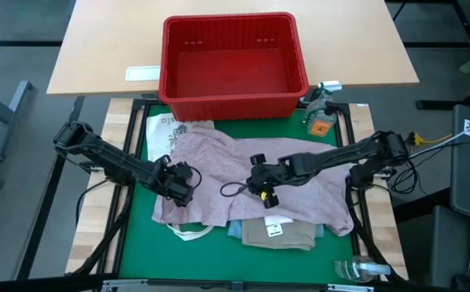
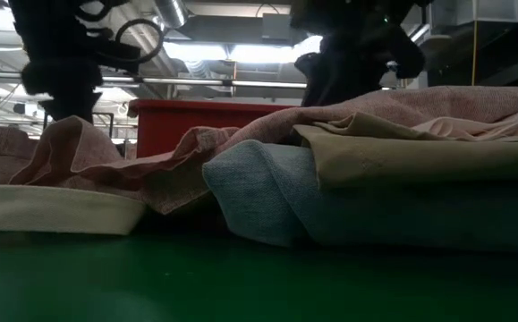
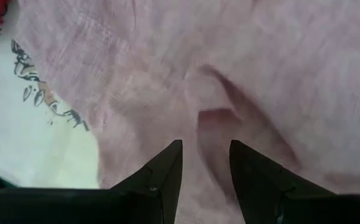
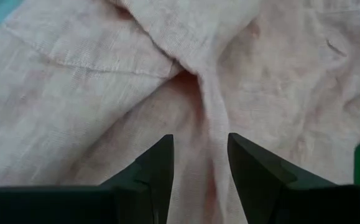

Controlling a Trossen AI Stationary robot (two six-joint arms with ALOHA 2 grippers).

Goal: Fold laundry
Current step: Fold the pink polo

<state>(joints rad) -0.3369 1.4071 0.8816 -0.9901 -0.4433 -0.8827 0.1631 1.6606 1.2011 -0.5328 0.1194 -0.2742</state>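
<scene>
We see a green mat (image 1: 137,243) on the counter, ceiling pipes and lights behind. The red basket (image 1: 230,65) holds nothing we can make out. The pink shirt (image 1: 299,191) sprawls over folded khaki cloth (image 1: 279,235) and jeans (image 2: 267,192). The left end effector (image 1: 184,185) and right end effector (image 1: 260,185) each hover over the shirt, fingers parted above a fold.

Two dark jointed arms with black looping cables, pointed fingers (image 3: 164,180).

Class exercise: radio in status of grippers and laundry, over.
Left gripper and right gripper open over pink shirt. Shirt unfolded, draped over jeans and khaki cloth. Nothing blocking.
</scene>
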